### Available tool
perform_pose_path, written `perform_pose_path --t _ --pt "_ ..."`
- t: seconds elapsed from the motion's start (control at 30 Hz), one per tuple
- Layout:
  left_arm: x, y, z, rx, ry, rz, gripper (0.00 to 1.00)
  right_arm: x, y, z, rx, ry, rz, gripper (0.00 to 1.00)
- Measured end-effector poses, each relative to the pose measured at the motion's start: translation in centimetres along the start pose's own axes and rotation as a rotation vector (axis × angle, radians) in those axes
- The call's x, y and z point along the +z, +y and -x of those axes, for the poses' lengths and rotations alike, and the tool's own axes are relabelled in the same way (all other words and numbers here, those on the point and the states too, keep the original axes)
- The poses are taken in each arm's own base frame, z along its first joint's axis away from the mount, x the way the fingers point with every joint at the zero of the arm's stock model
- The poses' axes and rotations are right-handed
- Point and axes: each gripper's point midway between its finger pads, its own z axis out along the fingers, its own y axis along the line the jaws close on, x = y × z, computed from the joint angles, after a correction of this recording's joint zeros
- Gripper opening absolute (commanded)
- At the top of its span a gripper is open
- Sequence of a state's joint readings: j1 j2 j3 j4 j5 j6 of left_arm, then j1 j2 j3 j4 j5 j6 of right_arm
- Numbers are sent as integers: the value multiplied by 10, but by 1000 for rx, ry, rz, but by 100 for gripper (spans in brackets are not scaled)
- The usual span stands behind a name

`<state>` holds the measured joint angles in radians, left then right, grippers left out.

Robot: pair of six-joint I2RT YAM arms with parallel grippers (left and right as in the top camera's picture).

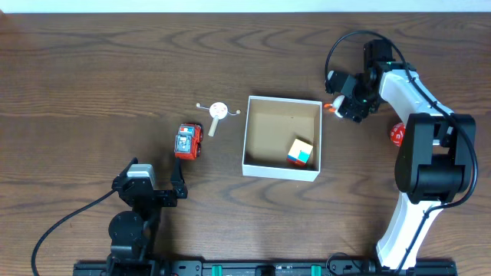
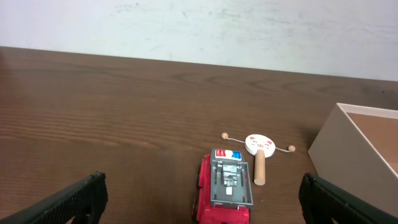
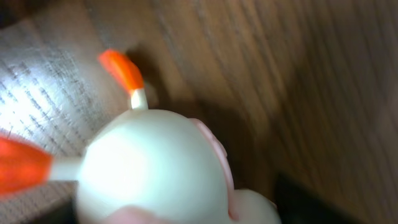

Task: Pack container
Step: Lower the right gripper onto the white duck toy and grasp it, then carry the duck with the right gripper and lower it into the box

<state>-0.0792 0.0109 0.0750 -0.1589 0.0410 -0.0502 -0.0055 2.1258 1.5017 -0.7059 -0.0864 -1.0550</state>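
Note:
The container point(image 1: 245, 138) is a square white box with a brown inside, at the table's middle; its corner shows in the left wrist view point(image 2: 336, 140). A multicoloured cube point(image 1: 301, 152) lies in its near right corner. My right gripper point(image 1: 343, 103) is just right of the container's far right corner, closing on a white round toy with orange feet point(image 1: 330, 106); the toy point(image 3: 155, 162) fills the right wrist view. My left gripper point(image 1: 165, 192) is open and empty, its fingers point(image 2: 202, 202) short of a red toy truck point(image 2: 224, 186).
The red truck point(image 1: 187, 142) lies left of the container. A white rattle drum on a wooden stick point(image 1: 217, 113) lies beyond it, also in the left wrist view point(image 2: 259, 149). A red die point(image 1: 397, 136) sits by the right arm's forearm.

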Motion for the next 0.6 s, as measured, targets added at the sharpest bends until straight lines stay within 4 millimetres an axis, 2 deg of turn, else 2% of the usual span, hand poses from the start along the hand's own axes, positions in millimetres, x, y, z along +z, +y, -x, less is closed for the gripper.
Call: perform_pose_path --t 0.03,0.07,0.17,0.27,0.43,0.53,0.6 --pt "0 0 0 0 0 0 98 -1 -2 0 22 4 -7 8" --pt "0 0 0 0 0 0 98 -1 -4 0 37 5 -15 1" --pt "0 0 0 0 0 0 98 -11 -12 4 96 -7 -52 1" --pt "0 0 0 0 0 0 98 -30 -22 6 148 -12 -106 1" --pt "0 0 0 0 0 0 98 -82 -37 16 264 -78 -209 1" --pt "0 0 0 0 0 0 97 -125 -38 26 344 -142 -268 1" --pt "0 0 0 0 0 0 98 -158 -32 37 406 -203 -292 1"
